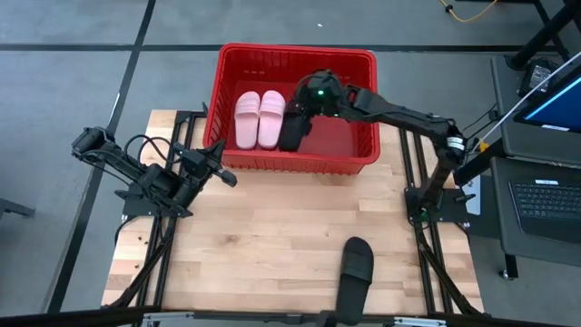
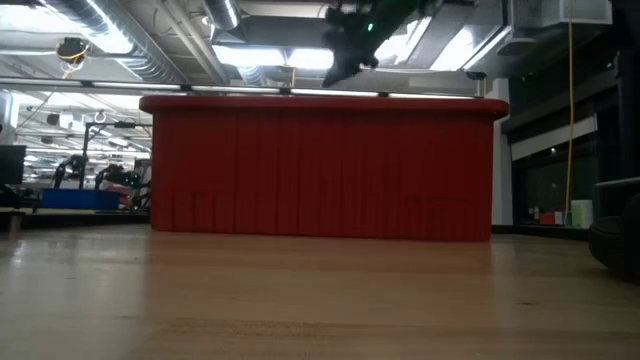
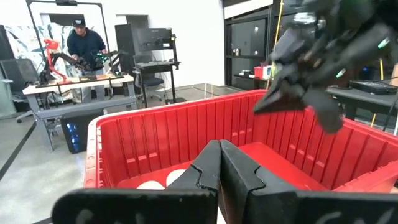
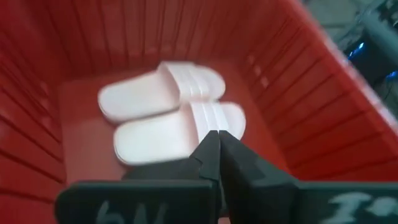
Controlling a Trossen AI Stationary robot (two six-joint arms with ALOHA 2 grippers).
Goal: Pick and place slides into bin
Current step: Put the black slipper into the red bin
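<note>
The right end effector hangs over the middle of the bin, which sits at the table's far edge. Its fingers are clenched together with nothing between them. Directly below it a black slide lies in the bin, just beside the two pink slides, which rest side by side on the bin floor. The other black slide lies near the table's near edge, right of centre. The left end effector waits clenched and empty near the bin's near left corner.

These slides look light, foam-soft and a little flexible. The broad strap seems the natural place to pinch, since the sole is wide and may bow or slip.

Only the high view shows the whole slide left on the table. The right wrist view shows the pink pair's straps clearly. The low view sees the bin's wall, with its contents hidden.
</note>
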